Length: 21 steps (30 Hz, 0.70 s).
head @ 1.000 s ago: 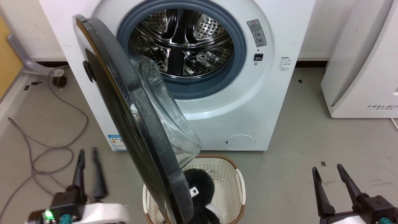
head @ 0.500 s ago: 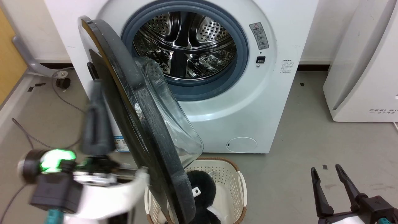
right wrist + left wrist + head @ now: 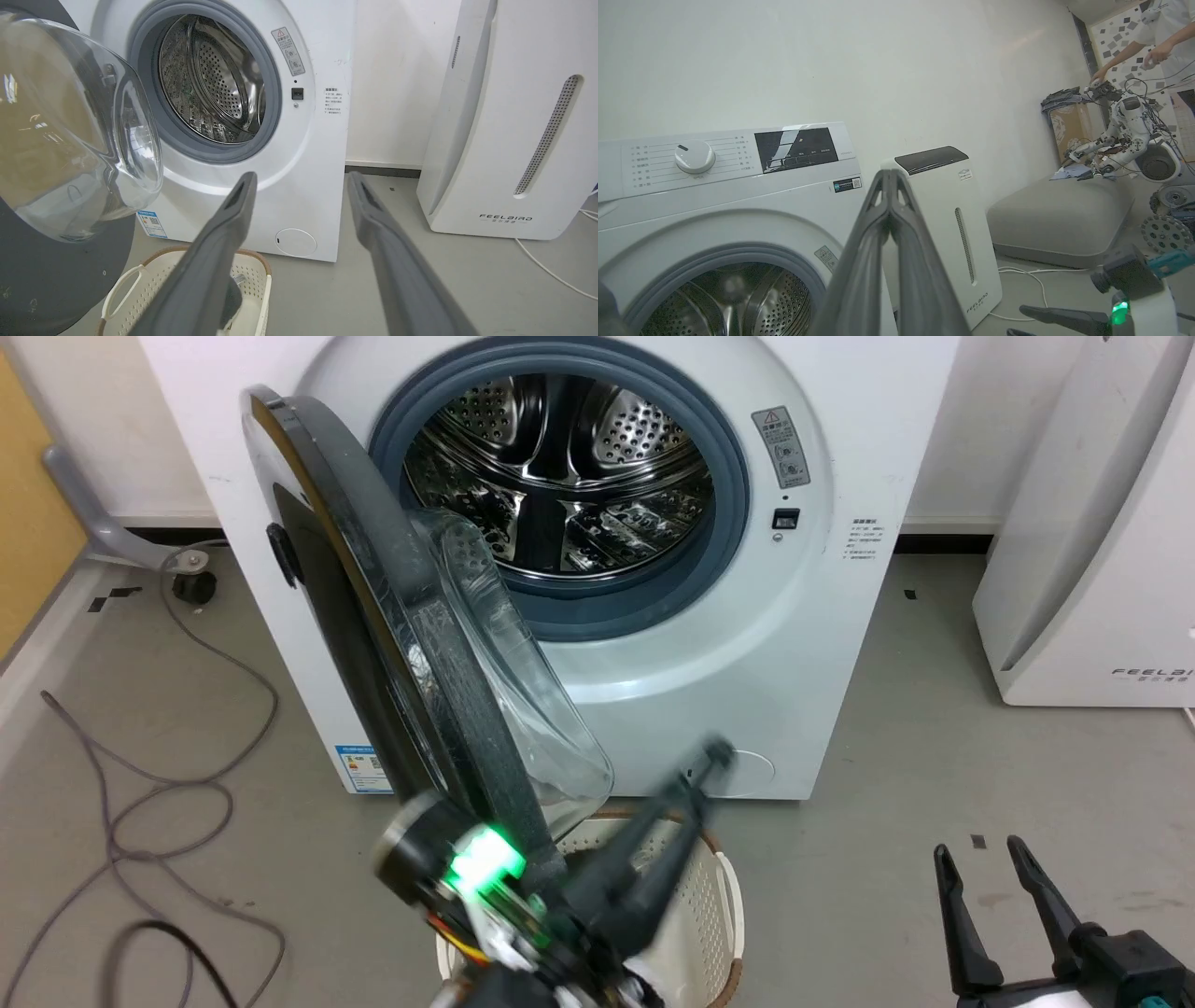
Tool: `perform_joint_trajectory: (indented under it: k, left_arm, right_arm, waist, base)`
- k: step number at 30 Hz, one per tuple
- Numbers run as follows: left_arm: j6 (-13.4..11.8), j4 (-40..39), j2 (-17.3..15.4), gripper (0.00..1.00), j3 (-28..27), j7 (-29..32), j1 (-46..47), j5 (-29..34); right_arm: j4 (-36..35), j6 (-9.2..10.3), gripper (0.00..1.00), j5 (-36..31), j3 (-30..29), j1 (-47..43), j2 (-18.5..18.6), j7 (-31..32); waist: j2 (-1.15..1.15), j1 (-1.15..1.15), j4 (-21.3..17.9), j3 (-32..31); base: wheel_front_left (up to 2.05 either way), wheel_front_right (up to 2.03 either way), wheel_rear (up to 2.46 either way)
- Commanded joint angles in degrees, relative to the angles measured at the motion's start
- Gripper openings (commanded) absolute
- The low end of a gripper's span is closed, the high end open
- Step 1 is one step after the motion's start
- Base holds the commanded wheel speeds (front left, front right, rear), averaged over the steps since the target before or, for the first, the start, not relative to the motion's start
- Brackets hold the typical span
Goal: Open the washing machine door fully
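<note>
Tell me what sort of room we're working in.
Probably a robotics test lab staged as a laundry corner: a front-loading washing machine with a laundry basket before it, a white FEELBIRD appliance beside it, and farther off a person tending a small wired robot.

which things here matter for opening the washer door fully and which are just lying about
For the job: washing machine door, washing machine, left gripper.
Just lying about: laundry basket, grey cable, white FEELBIRD appliance.
</note>
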State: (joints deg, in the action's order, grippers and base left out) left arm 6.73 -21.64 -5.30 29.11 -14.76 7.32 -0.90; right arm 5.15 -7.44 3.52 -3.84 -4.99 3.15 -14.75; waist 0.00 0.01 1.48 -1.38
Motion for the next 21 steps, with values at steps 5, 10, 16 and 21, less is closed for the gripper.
perform_joint_trajectory:
  k: [5, 10, 16, 21]
  left_arm:
    - [0.36, 3.85, -1.81, 0.0, 5.53, -0.24, -3.68, 0.53]
    - [-0.18, 8.03, -2.18, 0.0, 7.57, -0.24, -6.22, 0.57]
    - [-4.56, 14.62, -0.97, 0.0, 4.53, -0.24, -7.72, -0.84]
    - [-7.05, 19.16, -0.16, 0.0, 1.23, -0.24, -7.19, -2.79]
  right_arm:
    - [-0.24, -0.05, 1.0, 0.16, -0.28, -1.0, -0.27, -0.25]
    - [-0.09, -0.05, 1.0, 0.23, -0.19, -0.96, -0.27, -0.25]
    - [0.37, -0.05, 1.0, 0.34, 0.02, -0.59, -0.27, -0.25]
    - [1.14, -0.05, 1.0, 0.48, 0.12, -0.53, -0.27, -0.25]
  waist:
    - [0.0, -0.01, 0.67, 0.1]
    - [0.0, -0.01, 1.26, 0.33]
    - [0.0, -0.01, 1.75, 0.86]
    - [0.0, -0.01, 2.24, 1.03]
  base:
    - [0.0, 0.0, 0.0]
    - [0.0, 0.0, 0.0]
    - [0.0, 0.0, 0.0]
    - [0.0, 0.0, 0.0]
